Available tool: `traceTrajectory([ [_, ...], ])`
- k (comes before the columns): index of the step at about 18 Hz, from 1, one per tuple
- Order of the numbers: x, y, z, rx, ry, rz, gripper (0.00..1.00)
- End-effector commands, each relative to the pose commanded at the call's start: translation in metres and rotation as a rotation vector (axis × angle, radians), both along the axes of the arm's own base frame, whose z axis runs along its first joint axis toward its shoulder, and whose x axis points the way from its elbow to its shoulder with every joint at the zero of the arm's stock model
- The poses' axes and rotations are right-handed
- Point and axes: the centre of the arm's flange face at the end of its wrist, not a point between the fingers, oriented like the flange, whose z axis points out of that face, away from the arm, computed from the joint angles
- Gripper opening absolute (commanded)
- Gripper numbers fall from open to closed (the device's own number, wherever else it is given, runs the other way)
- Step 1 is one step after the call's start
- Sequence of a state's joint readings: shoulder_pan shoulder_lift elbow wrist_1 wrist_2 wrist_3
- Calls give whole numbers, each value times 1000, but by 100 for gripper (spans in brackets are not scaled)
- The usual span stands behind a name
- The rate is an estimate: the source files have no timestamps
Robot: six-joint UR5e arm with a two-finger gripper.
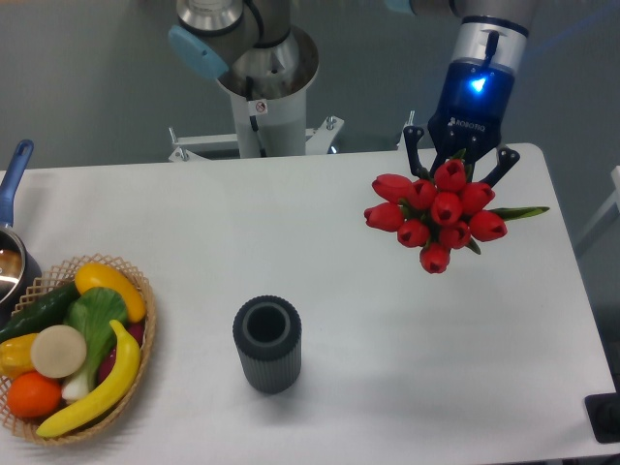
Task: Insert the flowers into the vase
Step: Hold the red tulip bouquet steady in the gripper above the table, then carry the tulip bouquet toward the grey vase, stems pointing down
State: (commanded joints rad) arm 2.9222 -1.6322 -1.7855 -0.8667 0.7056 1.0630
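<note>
The flowers [441, 215], a bunch of red tulip buds with green leaves, hang over the table's far right part with the buds facing the camera. My gripper [458, 172] comes down from above behind them. Its black fingers [415, 147] show on either side of the top buds, while the fingertips and stems are hidden behind the bunch. It looks shut on the flowers. The vase [267, 345], a dark grey ribbed cylinder with an open round mouth, stands upright near the table's front middle, well to the left of and nearer the camera than the bunch.
A wicker basket [145, 291] of fruit and vegetables sits at the front left. A pot [8, 266] with a blue handle stands at the left edge. The robot's base column [263, 97] rises behind the table's far edge.
</note>
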Motion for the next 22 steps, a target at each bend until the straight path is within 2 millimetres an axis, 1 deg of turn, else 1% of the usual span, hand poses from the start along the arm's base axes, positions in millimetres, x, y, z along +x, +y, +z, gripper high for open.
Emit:
traceTrajectory([
  [2,4,1,-3,-3,1,-6,37],
  [4,1,1,3,2,9,-3,37],
  [9,2,4,4,5,14,-12,37],
  [12,4,9,2,8,11,-23,37],
  [13,4,10,5,22,19,-29,37],
  [16,12,16,12,92,5,-66,37],
  [18,23,31,15,151,-11,-122,37],
  [22,38,46,19,252,-6,-218,37],
])
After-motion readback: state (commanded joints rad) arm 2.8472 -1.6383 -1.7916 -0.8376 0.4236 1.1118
